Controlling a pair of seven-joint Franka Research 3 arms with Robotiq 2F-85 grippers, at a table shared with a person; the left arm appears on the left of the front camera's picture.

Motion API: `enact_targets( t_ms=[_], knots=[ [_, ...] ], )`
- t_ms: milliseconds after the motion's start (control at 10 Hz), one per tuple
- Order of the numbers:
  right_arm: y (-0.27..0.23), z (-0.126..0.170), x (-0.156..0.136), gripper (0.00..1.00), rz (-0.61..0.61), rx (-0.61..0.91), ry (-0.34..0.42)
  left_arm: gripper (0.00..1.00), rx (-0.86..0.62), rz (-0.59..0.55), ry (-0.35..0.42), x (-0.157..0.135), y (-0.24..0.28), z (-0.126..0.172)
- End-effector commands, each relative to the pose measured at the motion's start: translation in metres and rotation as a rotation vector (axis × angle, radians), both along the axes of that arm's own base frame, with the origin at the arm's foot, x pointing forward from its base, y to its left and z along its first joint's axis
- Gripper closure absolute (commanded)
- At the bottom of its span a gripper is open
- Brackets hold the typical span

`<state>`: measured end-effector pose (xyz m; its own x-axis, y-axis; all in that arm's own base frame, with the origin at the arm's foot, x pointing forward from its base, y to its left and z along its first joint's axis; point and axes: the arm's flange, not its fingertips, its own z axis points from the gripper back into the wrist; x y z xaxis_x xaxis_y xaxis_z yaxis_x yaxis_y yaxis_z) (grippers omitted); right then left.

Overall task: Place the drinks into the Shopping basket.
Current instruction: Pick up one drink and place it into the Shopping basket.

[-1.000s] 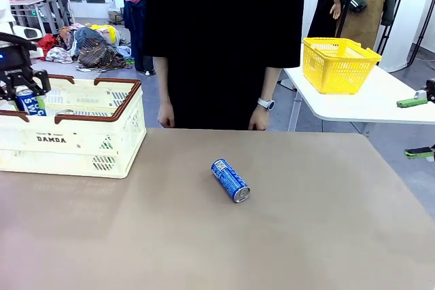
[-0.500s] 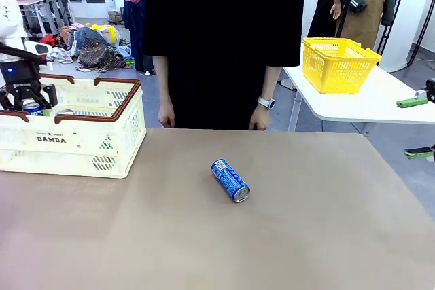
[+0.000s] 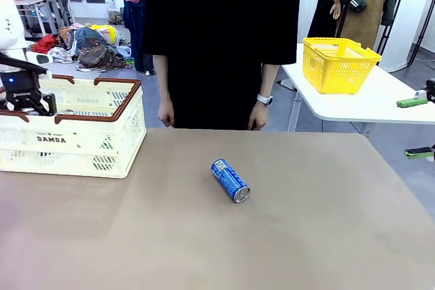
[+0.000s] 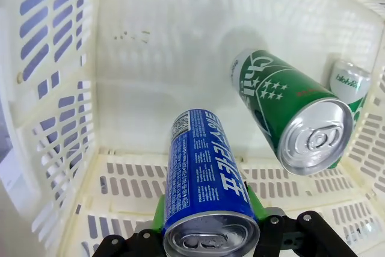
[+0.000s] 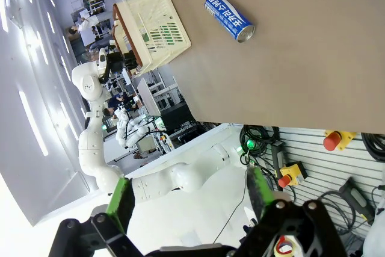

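Shopping basket (image 4: 72,167) holds green can (image 4: 289,118); left tool (image 4: 207,221) grips blue can (image 4: 204,179).

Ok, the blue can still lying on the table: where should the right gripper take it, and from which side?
Judging by its pose, grip the blue can mid-body from straight above, fingers across its width. It lies on its side, diagonal on the table, silver top toward the robot, so the ends offer poor purchase. The right gripper is open.

The left gripper (image 3: 27,103), at nine o'clock on the table, has sunk lower into the DAMDA shopping basket (image 3: 75,142) over the past second, carrying its blue can (image 4: 204,179) down below the brown rim, where the front camera no longer sees the label. The person's hands (image 3: 165,115) have shifted slightly.
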<state>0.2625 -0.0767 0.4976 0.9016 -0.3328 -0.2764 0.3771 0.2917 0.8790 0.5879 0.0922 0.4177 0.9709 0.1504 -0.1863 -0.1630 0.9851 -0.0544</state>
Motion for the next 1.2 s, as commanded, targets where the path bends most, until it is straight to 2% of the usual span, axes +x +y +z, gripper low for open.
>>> enact_targets(
  t_ms=[0, 100, 200, 300, 400, 800, 1000, 1100],
  knots=[
    [0.001, 0.003, 0.002, 0.00, -0.001, 0.024, -0.013, 1.00, 0.028, 0.026, -0.002, -0.005, 0.001, -0.003],
    [0.001, 0.003, 0.002, 0.00, -0.001, 0.024, -0.013, 1.00, 0.022, 0.025, 0.004, -0.005, 0.000, -0.003],
    [0.001, 0.003, 0.002, 0.00, -0.001, 0.024, -0.013, 0.95, 0.017, 0.024, 0.010, -0.004, -0.001, -0.001],
    [0.001, 0.003, 0.002, 0.00, -0.001, 0.024, -0.013, 0.41, 0.006, 0.022, 0.011, -0.004, -0.002, -0.001],
    [0.001, 0.003, 0.002, 0.00, -0.001, 0.024, -0.013, 0.00, 0.007, 0.017, 0.017, -0.003, -0.003, -0.001],
    [0.001, 0.003, 0.002, 0.00, -0.001, 0.024, -0.013, 0.00, 0.008, 0.016, -0.006, -0.005, -0.003, 0.010],
    [0.001, 0.003, 0.002, 0.00, -0.001, 0.024, -0.013, 0.00, -0.001, 0.015, -0.066, -0.013, -0.007, 0.043],
    [0.001, 0.003, 0.002, 0.00, -0.001, 0.024, -0.013, 0.00, -0.011, 0.020, -0.090, -0.021, -0.010, 0.074]
  ],
)
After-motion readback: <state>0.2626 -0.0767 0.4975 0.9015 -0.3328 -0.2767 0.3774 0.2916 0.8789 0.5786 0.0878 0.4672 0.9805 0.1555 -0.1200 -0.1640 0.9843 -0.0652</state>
